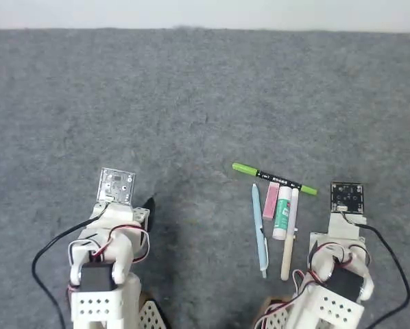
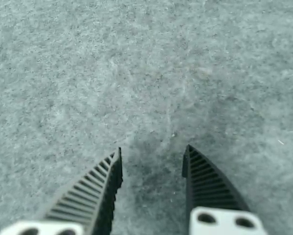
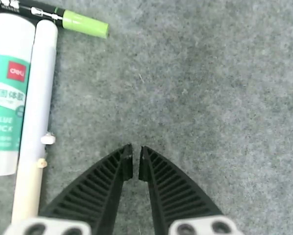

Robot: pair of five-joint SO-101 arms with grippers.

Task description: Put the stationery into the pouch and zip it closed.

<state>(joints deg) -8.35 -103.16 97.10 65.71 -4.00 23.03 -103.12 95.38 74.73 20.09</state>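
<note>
**End effectors.** The left gripper [image 2: 154,149] stands released. Its two ribbed fingers are spread well apart over the grey felt mat [image 1: 191,103], with nothing between or touching them. The right gripper [image 3: 135,149] is drawn in to a narrow slit, tips almost meeting, and grasps nothing. It hangs over bare mat just beside the stationery, apart from it.

**Task items.** Five pieces lie grouped on the mat in front of the right arm, well apart from the left arm.
- The green marker [image 1: 273,178] lies crosswise along the far end of the group, slightly slanted, with a green end on each side.
- The other four lie parallel, long axes running from far to near.
- The blue pen [image 1: 260,229] is nearest the left arm.
- Next comes a short pink piece [image 1: 271,199], apparently an eraser, though the view is too coarse to be sure.
- The glue stick [image 1: 282,212] follows, then the white pen [image 1: 291,226], nearest the right gripper.
- In the right wrist view the glue stick and white pen lie side by side, touching, with their far ends against the marker.

**Obstructions.** The marker lies across the far ends of the parallel pieces.
</note>
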